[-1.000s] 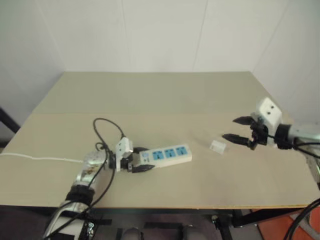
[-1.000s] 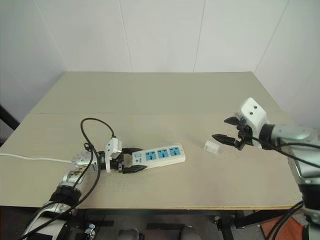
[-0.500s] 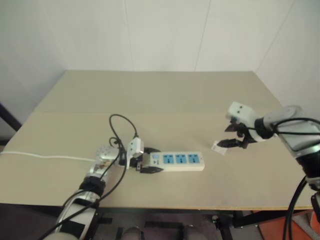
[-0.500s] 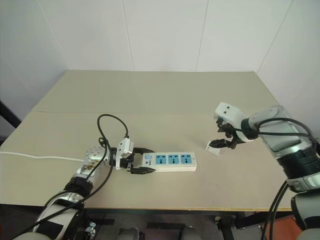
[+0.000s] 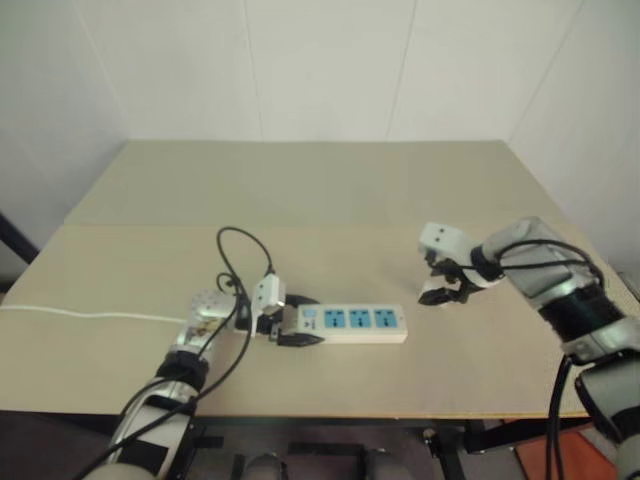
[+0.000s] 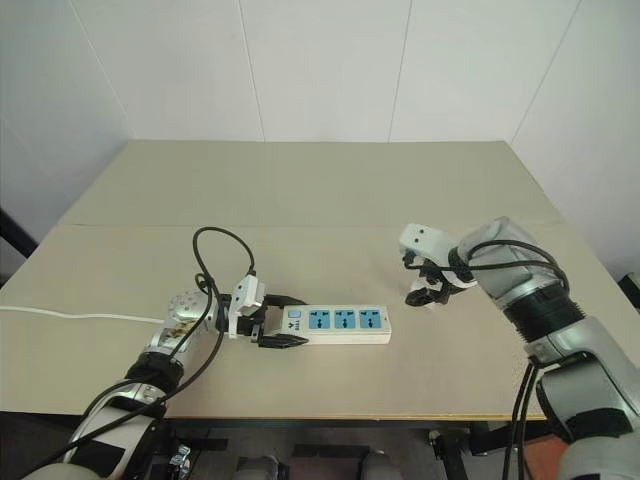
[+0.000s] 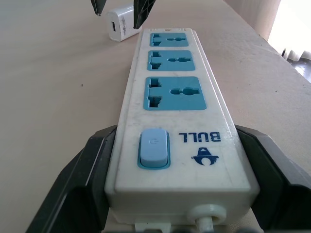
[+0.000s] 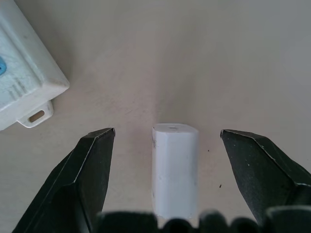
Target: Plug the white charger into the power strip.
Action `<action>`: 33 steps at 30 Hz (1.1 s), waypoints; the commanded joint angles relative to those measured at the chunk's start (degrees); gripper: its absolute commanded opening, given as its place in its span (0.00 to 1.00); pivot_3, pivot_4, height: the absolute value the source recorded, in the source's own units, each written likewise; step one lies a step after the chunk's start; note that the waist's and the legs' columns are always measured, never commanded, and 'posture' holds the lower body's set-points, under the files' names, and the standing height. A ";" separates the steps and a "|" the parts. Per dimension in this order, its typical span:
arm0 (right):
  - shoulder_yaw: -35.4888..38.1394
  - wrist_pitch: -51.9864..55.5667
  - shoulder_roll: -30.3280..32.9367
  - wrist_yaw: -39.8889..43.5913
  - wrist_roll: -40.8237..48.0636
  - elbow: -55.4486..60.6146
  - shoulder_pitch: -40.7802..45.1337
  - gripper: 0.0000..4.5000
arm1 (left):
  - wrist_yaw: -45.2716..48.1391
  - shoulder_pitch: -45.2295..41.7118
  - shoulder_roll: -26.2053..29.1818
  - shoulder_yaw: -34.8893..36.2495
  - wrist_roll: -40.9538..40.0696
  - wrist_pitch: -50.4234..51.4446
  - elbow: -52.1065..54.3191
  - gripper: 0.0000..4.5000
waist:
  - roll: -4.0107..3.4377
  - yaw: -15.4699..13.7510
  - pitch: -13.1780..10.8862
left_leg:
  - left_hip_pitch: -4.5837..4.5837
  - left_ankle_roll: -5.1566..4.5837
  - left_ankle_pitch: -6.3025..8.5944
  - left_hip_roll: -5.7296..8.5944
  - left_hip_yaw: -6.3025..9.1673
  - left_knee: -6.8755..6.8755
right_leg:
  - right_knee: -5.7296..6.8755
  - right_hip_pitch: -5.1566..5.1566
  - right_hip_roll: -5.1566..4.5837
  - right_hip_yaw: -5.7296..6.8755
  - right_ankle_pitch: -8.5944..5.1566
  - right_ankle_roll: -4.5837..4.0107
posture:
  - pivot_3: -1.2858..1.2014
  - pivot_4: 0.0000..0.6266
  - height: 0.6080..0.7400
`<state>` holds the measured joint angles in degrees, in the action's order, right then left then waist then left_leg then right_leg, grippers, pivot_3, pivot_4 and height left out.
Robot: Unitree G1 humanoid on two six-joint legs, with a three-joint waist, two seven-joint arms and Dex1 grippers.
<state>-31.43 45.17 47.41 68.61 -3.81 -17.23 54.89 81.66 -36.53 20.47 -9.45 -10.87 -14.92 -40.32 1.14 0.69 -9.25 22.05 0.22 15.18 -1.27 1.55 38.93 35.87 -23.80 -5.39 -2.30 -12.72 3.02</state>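
The small white boxy charger (image 8: 175,170) lay on the beige tabletop (image 6: 330,190) just past the far end of the long flat white plastic power strip (image 6: 335,324) with its three blue sockets. In the eye views, the left gripper (image 6: 268,322) was clamped on the strip's switch end. Left wrist view: same grip, charger beyond the last socket. Right wrist view: right gripper (image 8: 167,141) spread wide, black fingers (image 8: 85,179) either side of the charger, not touching it.

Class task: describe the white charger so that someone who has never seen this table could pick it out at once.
On the beige table, follow the power strip past its far end, away from the switch. There the white charger lies between the open fingers of the right tool: a small plain block, without the strip's blue sockets.
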 commanded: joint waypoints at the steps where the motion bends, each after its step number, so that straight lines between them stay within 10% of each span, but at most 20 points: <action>1: -2.11 -1.89 -0.80 1.68 -3.58 -2.99 2.33 0.92 | 1.20 1.26 -0.19 -2.08 1.67 0.43 0.22 0.73 | -0.01 -0.01 0.00 | 0.04 0.00 0.00 0.01 -0.01 0.00 | 0.02 -0.05 0.00 -0.01 0.00 0.00 | 0.52 0.24 1.00; 15: -4.55 -8.16 -7.76 5.76 -10.85 -15.80 6.48 0.92 | 0.37 3.42 0.29 -2.10 1.57 1.78 3.26 0.73 | -0.04 0.39 0.05 | 0.05 0.02 -0.01 0.01 -0.04 0.03 | 0.14 -0.17 0.02 -0.04 0.00 -0.01 | 0.52 0.24 1.00; 25: -4.26 -11.06 -8.10 7.50 -14.11 -17.21 5.72 0.27 | 0.04 4.04 1.04 -1.84 1.45 2.58 4.55 0.73 | -0.05 0.38 0.09 | 0.01 0.03 -0.02 0.01 -0.03 0.03 | 0.17 -0.15 0.02 -0.05 0.01 -0.01 | 0.52 0.24 1.00; 33: 2.53 -16.35 -7.12 3.00 -11.89 -14.88 5.28 0.26 | 0.41 3.32 1.19 -1.94 1.68 2.82 4.03 0.73 | -0.05 0.36 0.09 | 0.01 0.04 -0.02 0.02 -0.04 0.03 | 0.17 -0.15 0.01 -0.05 0.01 -0.01 | 0.52 0.24 1.00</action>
<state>-32.40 30.70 39.12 74.12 -16.52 -33.19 59.78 81.02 -33.82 21.05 -9.43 -10.90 -12.51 -35.71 1.09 1.05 -9.16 22.08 0.26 15.16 -1.25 1.51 38.96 36.04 -23.96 -5.39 -2.35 -12.72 3.01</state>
